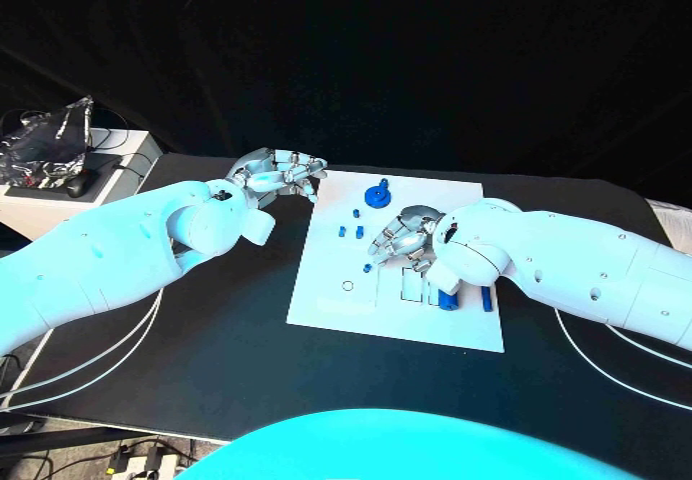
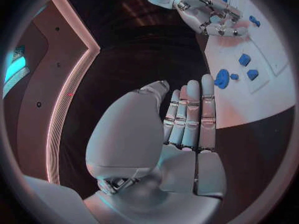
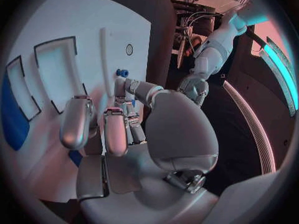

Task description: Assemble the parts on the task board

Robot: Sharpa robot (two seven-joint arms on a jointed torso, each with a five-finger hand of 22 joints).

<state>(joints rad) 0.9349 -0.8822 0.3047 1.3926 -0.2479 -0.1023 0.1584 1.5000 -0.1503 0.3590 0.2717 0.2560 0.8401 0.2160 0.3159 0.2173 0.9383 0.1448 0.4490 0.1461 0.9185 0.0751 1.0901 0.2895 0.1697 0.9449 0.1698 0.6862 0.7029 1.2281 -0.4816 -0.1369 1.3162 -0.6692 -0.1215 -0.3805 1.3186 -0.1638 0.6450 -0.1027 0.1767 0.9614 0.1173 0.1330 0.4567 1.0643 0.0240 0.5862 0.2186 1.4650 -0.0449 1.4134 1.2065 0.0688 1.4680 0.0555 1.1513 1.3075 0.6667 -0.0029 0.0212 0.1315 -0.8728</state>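
The flat white task board (image 1: 325, 300) looks smooth and matt, like plastic sheet. The small blue plastic parts (image 1: 378, 194) near its far edge have a slight sheen. The black tabletop (image 1: 216, 370) is dull and matt. The silver metallic left hand (image 1: 277, 172) and right hand (image 1: 407, 238) gleam; the glossy white plastic arm shells (image 1: 101, 260) reflect light.

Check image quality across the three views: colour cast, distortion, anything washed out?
Head view: cyan light tints both arms and the task board; background near black. Left wrist view: fisheye bends the board edge; pinkish cast on the left hand. Right wrist view: same bending; the right hand looms large, and cyan and pink strips glow at the rim.
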